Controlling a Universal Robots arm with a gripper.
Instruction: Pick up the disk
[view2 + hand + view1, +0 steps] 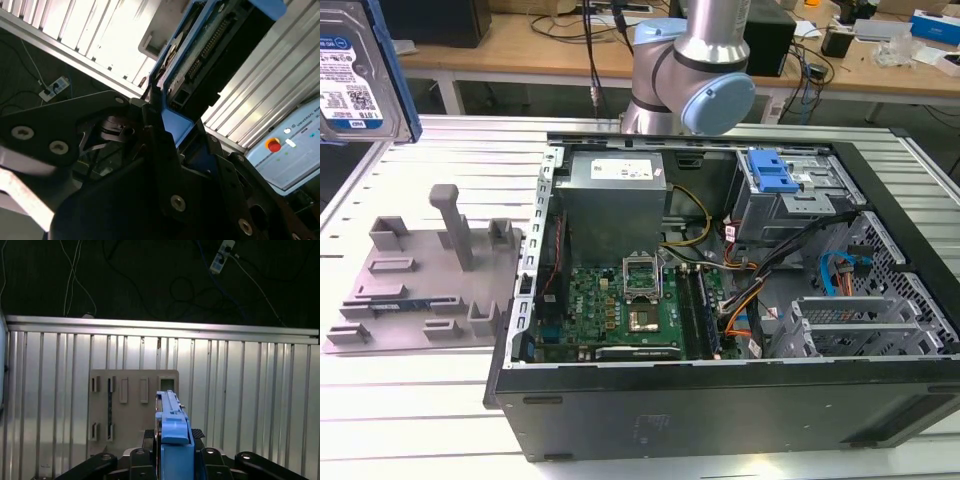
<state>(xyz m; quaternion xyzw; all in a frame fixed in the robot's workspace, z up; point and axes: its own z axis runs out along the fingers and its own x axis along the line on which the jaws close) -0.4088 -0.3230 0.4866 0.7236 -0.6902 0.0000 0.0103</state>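
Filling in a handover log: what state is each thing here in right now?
Disk: lifted off the table, held on edge in the claw, above the fixture plate.
Claw: shut on the disk's blue rails.
Fixture plate: flat on the table, a thin dark stick in one pair of slots, the others bare.
Computer case: on its side, panel off, board exposed.
Blue latch: in place on the drive bay.

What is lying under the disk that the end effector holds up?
In the first wrist view, the grey fixture plate on the slatted table lies below the disk. The disk and end effector cover the plate's near edge.
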